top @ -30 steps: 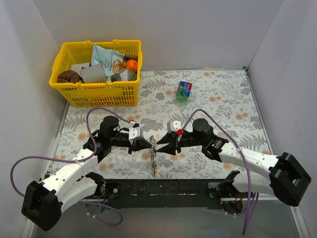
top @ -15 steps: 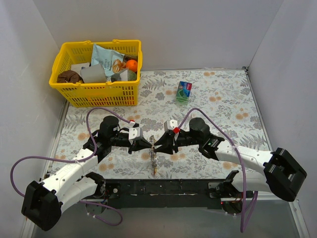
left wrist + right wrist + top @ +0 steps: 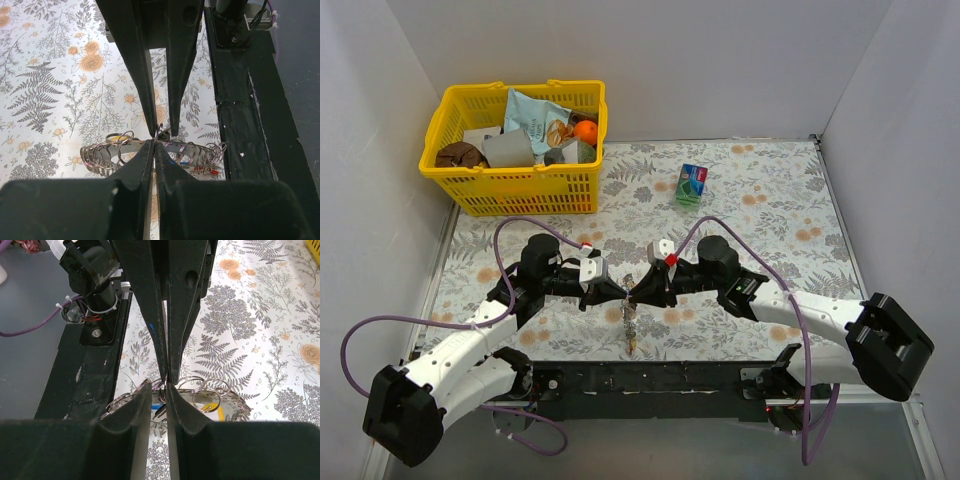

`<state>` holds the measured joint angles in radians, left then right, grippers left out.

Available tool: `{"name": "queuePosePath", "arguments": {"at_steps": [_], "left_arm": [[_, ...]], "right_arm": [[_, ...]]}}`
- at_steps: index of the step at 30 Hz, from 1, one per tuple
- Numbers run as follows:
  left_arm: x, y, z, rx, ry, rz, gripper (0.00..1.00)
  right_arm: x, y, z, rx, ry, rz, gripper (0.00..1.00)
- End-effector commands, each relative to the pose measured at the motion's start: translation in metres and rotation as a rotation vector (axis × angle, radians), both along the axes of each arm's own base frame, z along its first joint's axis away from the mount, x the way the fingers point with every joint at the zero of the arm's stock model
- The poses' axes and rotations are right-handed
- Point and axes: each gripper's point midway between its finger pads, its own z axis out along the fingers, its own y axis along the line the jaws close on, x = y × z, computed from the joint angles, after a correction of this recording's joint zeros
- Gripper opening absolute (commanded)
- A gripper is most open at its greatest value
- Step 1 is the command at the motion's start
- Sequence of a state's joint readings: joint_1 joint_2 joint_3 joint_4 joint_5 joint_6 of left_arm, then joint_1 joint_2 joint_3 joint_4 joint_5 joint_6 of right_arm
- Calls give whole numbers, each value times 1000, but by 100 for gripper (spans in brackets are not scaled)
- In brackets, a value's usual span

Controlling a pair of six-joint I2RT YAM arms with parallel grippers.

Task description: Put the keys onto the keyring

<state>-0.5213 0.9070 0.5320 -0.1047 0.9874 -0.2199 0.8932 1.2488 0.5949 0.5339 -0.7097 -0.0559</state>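
Meeting tip to tip, the left gripper and the right gripper both reached the keyring. The ring sat well toward the near side from the yellow basket and off to the basket's right. From above it showed edge-on over the floral tablecloth. In the left wrist view the left fingers were clenched on the ring's toothed band, with almost no gap between them. The right fingers stood a narrow slit apart with thin wire loops between their tips; whether they pinched one could not be told. The keys hung along the ring on small loops, with yellow, blue and red tags showing. A small green box stood to the basket's right, level with the basket's near wall.
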Motion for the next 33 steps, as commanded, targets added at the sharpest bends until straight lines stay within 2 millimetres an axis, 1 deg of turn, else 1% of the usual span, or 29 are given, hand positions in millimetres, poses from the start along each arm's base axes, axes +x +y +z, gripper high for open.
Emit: {"name": "queuePosePath", "arguments": {"at_steps": [1, 3, 4, 6, 7, 8, 10, 11, 12, 15, 17, 21, 25, 26, 27, 28, 29, 30, 31, 33], "left_arm": [[-3, -3, 18, -45, -71, -34, 0], [-3, -3, 19, -45, -71, -32, 0], [-2, -3, 18, -45, -73, -29, 0], [-2, -2, 18, -43, -73, -25, 0], [-1, -2, 18, -42, -74, -21, 0], [0, -2, 18, -40, -71, -16, 0], [1, -2, 18, -38, -76, -4, 2], [2, -1, 18, -37, -78, 0, 5], [2, -1, 18, -36, -79, 3, 11], [6, 0, 16, -28, -79, 26, 23], [10, 1, 13, -17, -77, 53, 23], [13, 1, 12, -11, -70, 67, 31], [20, -2, 13, -20, -13, 103, 42], [22, -4, 16, -30, 28, 121, 44], [26, -5, 10, -18, 75, 145, 45], [30, -7, 14, -30, 86, 160, 46], [34, -10, 19, -43, 144, 194, 48], [39, -12, 16, -38, 179, 217, 48], [42, -14, 16, -40, 205, 235, 49], [45, -19, 17, -57, 255, 254, 50]], "right_arm": [[3, 10, 23, 54, -43, 8, 20], [4, 10, 20, 39, -34, 7, 14], [5, 11, 22, 37, -39, 7, 8], [6, 10, 16, 11, -28, 4, 3], [7, 10, 14, 1, -26, -4, 1], [9, 10, 14, -6, -31, -9, 1], [10, 9, 6, -43, -12, -25, 1], [12, 7, 5, -51, -17, -31, 1], [13, 5, 0, -75, -4, -44, 1], [14, -1, -9, -111, 3, -77, 1], [13, -4, -13, -128, 11, -88, 1], [12, -15, -26, -201, 46, -118, 1], [11, -24, -38, -270, 61, -139, 1], [12, -27, -40, -287, 61, -146, 1], [10, -32, -45, -315, 75, -154, 1], [12, -35, -47, -334, 74, -174, 1], [12, -38, -50, -349, 70, -181, 1], [10, -44, -54, -376, 80, -190, 1], [13, -47, -56, -390, 75, -216, 1], [13, -54, -63, -417, 75, -230, 1]]}}
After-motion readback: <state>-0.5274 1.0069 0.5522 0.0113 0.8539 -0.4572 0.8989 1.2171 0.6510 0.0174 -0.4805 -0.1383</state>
